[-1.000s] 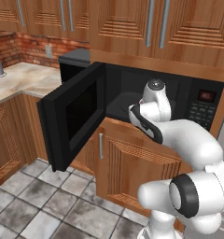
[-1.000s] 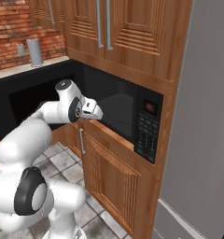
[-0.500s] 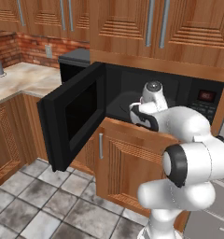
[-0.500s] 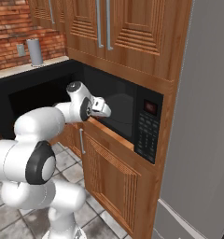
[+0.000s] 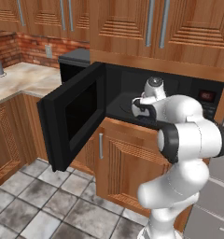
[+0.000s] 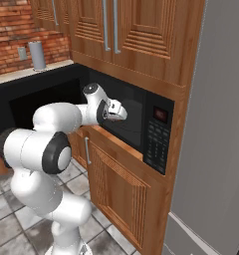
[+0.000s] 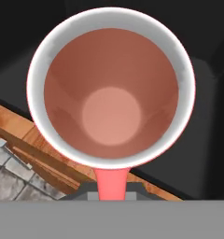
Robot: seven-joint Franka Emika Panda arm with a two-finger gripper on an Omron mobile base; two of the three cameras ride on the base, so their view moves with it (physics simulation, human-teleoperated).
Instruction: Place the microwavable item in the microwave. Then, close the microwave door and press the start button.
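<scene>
Reaching further into the microwave (image 5: 179,93): over the last second the arm has folded its elbow up and pushed the hand from just outside the opening to over the front edge of the cavity floor. In the left base view the gripper (image 5: 141,106) now sits past the wooden front ledge of the cabinet (image 5: 128,158); in the right base view the hand (image 6: 114,110) is framed against the dark cavity, left of the keypad panel (image 6: 156,142). The base has not driven; cabinets and counter sit the same in both views.

Meaning for the task: the carry phase looks nearly over. The cup is at the mouth of the cavity, not yet set down, so placement, door closing and the start press are all outstanding. The microwave door (image 5: 72,116) stands swung wide to the left, clear of the arm.

Gripper: jaws pressed hard together, pinching the red cup (image 7: 111,88) by its handle. The hand view looks straight into the cup's empty interior, pale rim all round, red handle running down to the finger tips. Below the cup lie the dark cavity floor and, to the lower left, the wooden ledge edge and floor tiles (image 7: 4,172), so the cup hangs right over the cavity's front edge. Judgement: a little more forward travel is needed before release.
</scene>
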